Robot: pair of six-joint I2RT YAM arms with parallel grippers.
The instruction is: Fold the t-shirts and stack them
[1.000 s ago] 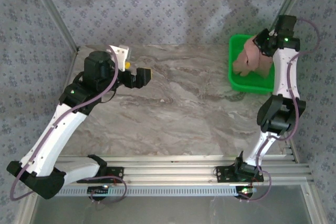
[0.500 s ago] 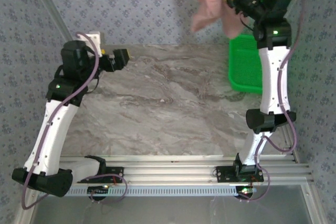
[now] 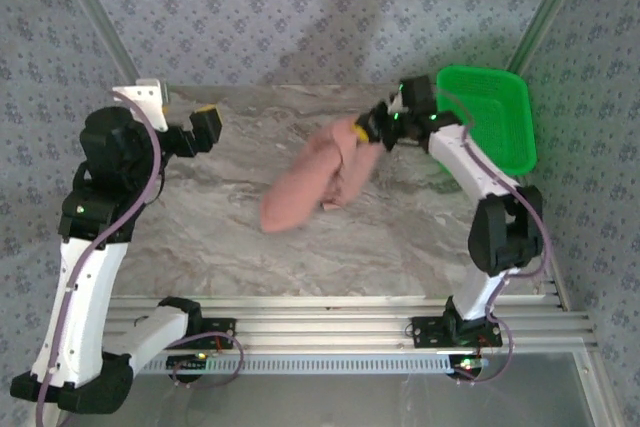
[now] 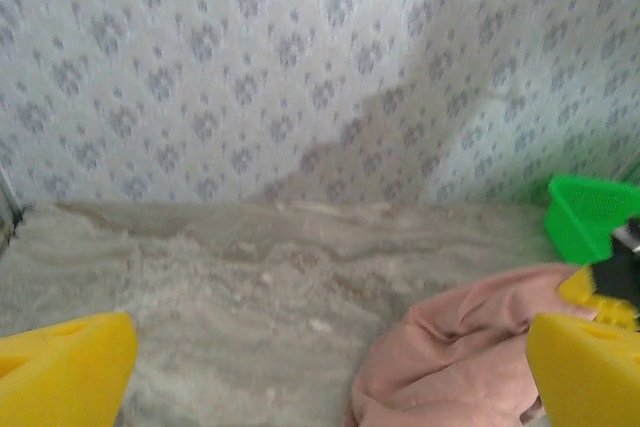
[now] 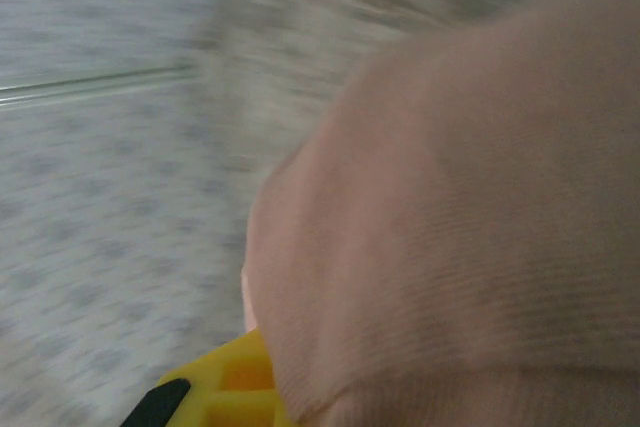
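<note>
We judge the task barely begun. The soft salmon-pink cloth t-shirt [image 3: 315, 182] sags crumpled mid-table, seemingly touching down, and is unfolded. The right gripper [image 3: 365, 133] pinches it. The left gripper [image 3: 207, 125] is spread and empty.

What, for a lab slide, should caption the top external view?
Right arm's fingers grip a salmon-pink t-shirt over the marbled table beside the green basket; left arm's fingers open.

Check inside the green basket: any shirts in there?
Only bare green floor shows inside the basket. The right arm covers its near left corner, so that part is hidden. The pink t-shirt is out over the table, held by the right hand.
</note>
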